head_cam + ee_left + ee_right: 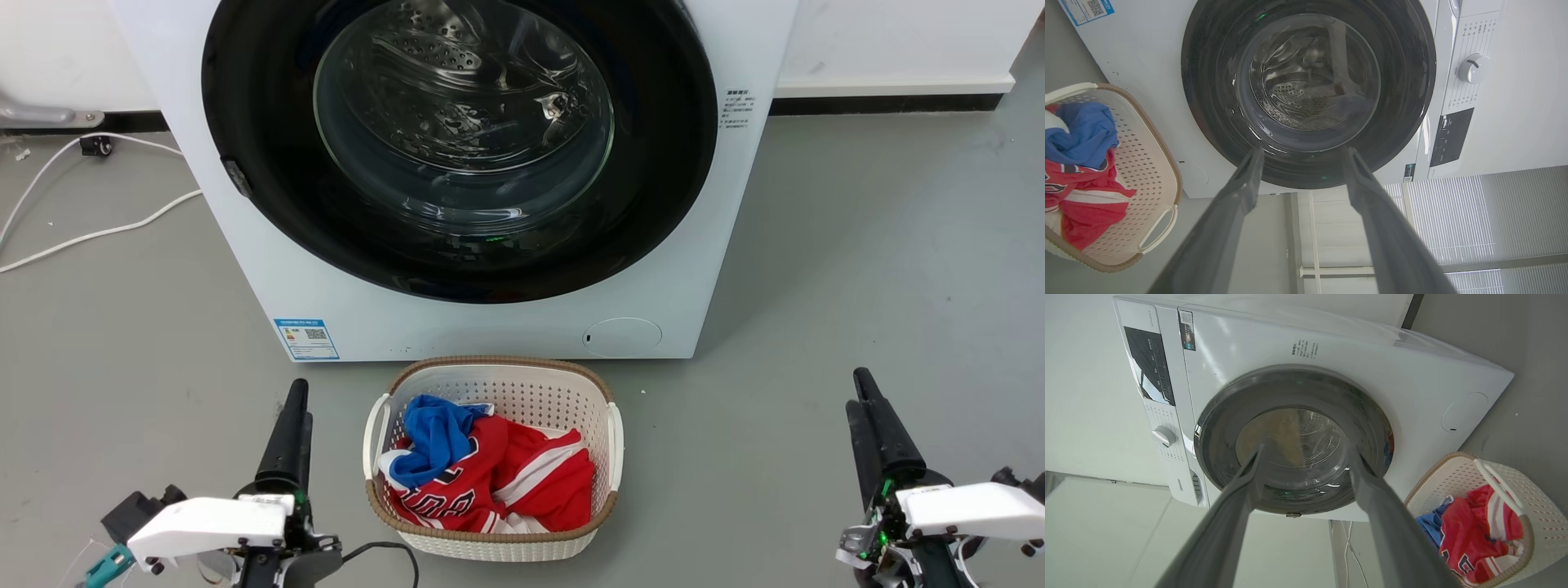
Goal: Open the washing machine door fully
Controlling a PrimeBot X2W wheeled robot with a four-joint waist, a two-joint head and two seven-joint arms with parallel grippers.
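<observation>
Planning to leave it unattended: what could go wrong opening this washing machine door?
The laundry basket stands close in front, beneath the washing machine door; a reaching arm, or perhaps the swinging door, could knock it.
The handle tab on the door's glossy left rim is small; the left gripper might slip off it.
On the floor to the left lie white cables; the wheels could snag them.

Head view's top edge cuts off the washing machine door.
</observation>
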